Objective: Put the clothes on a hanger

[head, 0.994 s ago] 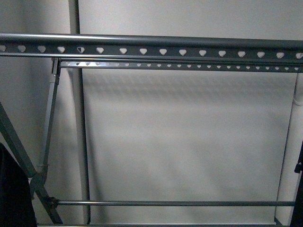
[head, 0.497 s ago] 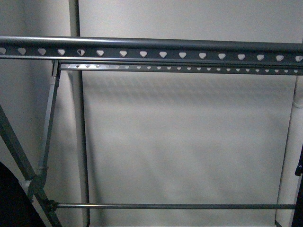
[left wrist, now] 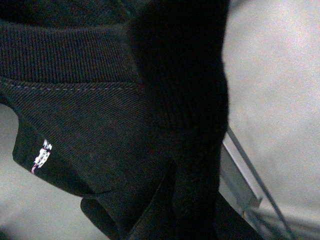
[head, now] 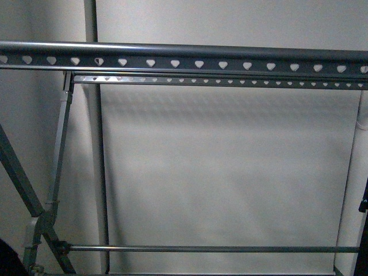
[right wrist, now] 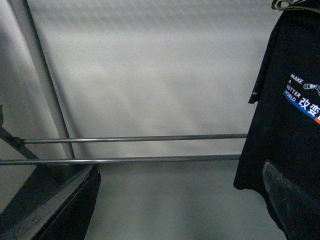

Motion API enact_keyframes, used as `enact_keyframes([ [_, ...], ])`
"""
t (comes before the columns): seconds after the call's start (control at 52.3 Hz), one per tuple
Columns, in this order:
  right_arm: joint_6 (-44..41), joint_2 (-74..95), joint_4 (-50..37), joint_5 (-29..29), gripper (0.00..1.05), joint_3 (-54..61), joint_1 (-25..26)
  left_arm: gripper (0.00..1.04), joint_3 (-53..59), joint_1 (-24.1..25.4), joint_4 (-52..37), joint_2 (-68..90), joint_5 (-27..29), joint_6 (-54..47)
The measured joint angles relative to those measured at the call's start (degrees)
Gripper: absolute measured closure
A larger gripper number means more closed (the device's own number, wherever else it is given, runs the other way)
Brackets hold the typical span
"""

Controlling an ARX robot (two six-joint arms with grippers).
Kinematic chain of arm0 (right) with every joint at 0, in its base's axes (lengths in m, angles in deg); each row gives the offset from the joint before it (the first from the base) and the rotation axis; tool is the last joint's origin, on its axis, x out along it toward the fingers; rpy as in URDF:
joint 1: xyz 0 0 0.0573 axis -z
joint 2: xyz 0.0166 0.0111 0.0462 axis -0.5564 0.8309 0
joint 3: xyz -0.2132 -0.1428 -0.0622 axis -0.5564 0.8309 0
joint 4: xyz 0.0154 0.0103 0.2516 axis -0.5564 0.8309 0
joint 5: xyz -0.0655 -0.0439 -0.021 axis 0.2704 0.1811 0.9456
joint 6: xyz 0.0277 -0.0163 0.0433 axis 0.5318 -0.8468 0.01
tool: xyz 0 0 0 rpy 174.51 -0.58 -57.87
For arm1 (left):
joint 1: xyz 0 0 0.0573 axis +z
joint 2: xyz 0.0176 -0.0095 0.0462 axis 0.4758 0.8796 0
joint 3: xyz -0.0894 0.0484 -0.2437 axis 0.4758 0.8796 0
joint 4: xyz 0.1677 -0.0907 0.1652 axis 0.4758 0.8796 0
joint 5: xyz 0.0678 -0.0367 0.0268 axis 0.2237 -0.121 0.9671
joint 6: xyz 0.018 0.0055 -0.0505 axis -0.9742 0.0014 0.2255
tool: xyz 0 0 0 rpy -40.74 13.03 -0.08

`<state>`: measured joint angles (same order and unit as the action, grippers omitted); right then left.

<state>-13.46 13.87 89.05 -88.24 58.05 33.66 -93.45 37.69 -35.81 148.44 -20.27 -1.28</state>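
The black T-shirt [left wrist: 100, 125] fills the left wrist view, with its ribbed collar band across the top and a small white print near one edge. My left gripper [left wrist: 172, 212] is shut on this cloth, and its jaws are mostly buried in it. In the right wrist view the T-shirt [right wrist: 285, 135] hangs at the right, printed "MAKE A BETTER WORLD" with Chinese characters and a blue-orange stripe. A bit of the metal hanger [right wrist: 283, 4] shows above its shoulder. My right gripper [right wrist: 175, 210] is open and empty, left of the shirt's hem.
A grey drying rack's top rail [head: 184, 57] with heart-shaped holes crosses the front view, with a second rail [head: 218, 80] behind and a thin lower bar [head: 201, 249]. Slanted legs [head: 23, 184] stand at the left. Two thin bars [right wrist: 130, 138] cross the right wrist view.
The black cloth at the lower left of the front view has sunk almost out of sight. The rack has not moved.
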Motion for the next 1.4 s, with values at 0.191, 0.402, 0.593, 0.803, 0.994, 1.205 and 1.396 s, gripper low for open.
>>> enact_keyframes([
  [0.191,0.00,0.00,0.00,-0.07,0.07,0.00,0.00,1.01,9.70,-6.03,5.22,-17.33,-19.19,-13.86],
  [0.402,0.00,0.00,0.00,0.00,0.07,0.00,0.00,1.01,9.14,-11.17,20.06,-30.38,-46.80,-36.74],
  [0.593,0.00,0.00,0.00,-0.02,0.07,0.00,0.00,1.01,-1.57,-6.91,34.03,-18.27,-55.54,-80.26],
  [0.803,0.00,0.00,0.00,-0.02,0.07,0.00,0.00,1.01,-8.22,-4.55,22.69,-5.92,-52.96,-115.65],
  [0.994,0.00,0.00,0.00,-0.02,0.07,0.00,0.00,1.01,-12.11,-6.54,16.94,-0.48,-53.48,-129.92],
  [1.205,0.00,0.00,0.00,-0.02,0.07,0.00,0.00,1.01,-15.37,-11.54,9.22,2.62,-51.76,-136.96],
  [1.396,0.00,0.00,0.00,-0.02,0.07,0.00,0.00,1.01,-15.37,-11.74,9.09,2.80,-51.78,-138.03],
])
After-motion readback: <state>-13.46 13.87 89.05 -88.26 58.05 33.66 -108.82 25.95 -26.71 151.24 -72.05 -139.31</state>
